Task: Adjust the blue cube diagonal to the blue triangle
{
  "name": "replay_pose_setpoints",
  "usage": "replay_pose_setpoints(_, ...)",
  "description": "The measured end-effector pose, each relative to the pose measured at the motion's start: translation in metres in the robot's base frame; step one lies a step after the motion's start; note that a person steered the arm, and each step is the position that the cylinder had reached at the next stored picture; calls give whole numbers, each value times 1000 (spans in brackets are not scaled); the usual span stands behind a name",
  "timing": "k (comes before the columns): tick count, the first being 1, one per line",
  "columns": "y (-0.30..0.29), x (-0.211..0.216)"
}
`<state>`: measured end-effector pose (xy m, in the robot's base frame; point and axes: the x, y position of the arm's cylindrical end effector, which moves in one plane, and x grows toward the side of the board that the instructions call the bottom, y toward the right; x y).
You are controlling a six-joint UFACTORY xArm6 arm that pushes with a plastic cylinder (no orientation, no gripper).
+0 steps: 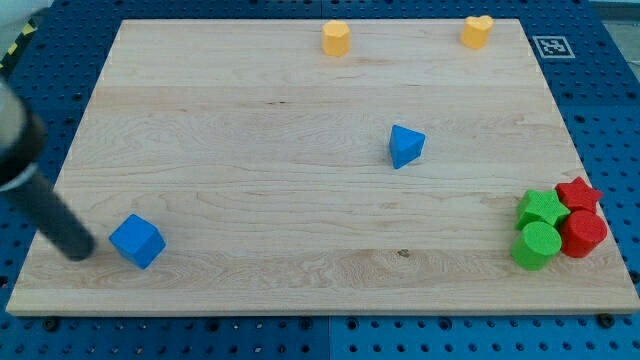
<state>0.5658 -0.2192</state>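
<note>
Approach seemed the step in hand: my tip (80, 250) sat just to the view's left of the blue cube (137, 241), near the board's lower-left corner, whether touching I could not tell. With no gripper fitted, there was nothing to open or close. The blue triangle (405, 146) lay well apart, up and right. Next, probably 1 push up-right. The cube looked small, sharp-edged, turned corner-on.
</note>
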Motion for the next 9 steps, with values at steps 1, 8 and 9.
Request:
replay_pose_setpoints(1, 72, -13)
replay_pose_setpoints(8, 132, -89)
replay_pose_setpoints(9, 94, -61)
